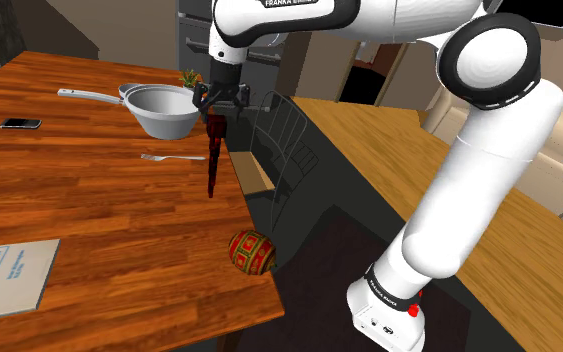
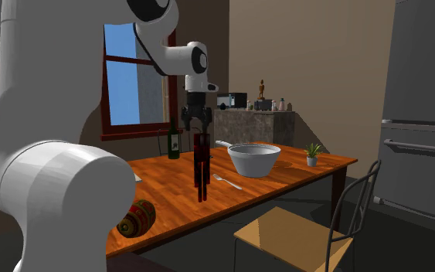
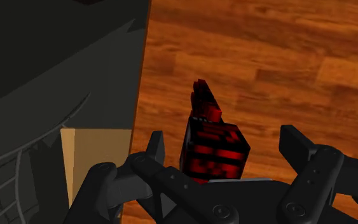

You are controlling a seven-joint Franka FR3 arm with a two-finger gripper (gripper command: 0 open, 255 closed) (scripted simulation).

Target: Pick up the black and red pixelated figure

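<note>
The black and red pixelated figure (image 1: 212, 150) is a long thin blocky shape that stands upright on the wooden table (image 1: 89, 200), close to the table edge on the shoulder view's right. My gripper (image 1: 218, 108) points straight down and is open just above the figure's top end. In the second exterior view the figure (image 2: 201, 166) stands vertical under the gripper (image 2: 201, 130), in front of the bowl. The wrist view shows the figure's red and black block (image 3: 212, 149) between my two fingers (image 3: 156, 149), with its far end pointing down at the table. Its lower end touches the wood.
A grey pan-like bowl (image 1: 164, 108) with a long handle and a fork (image 1: 169, 158) lie just behind the figure. A red patterned egg (image 1: 252, 250) sits at the table's near corner. Also here are a phone (image 1: 21, 123), a booklet (image 1: 4, 275), a small plant (image 2: 313, 154), a bottle (image 2: 174, 141) and a chair (image 2: 300, 232).
</note>
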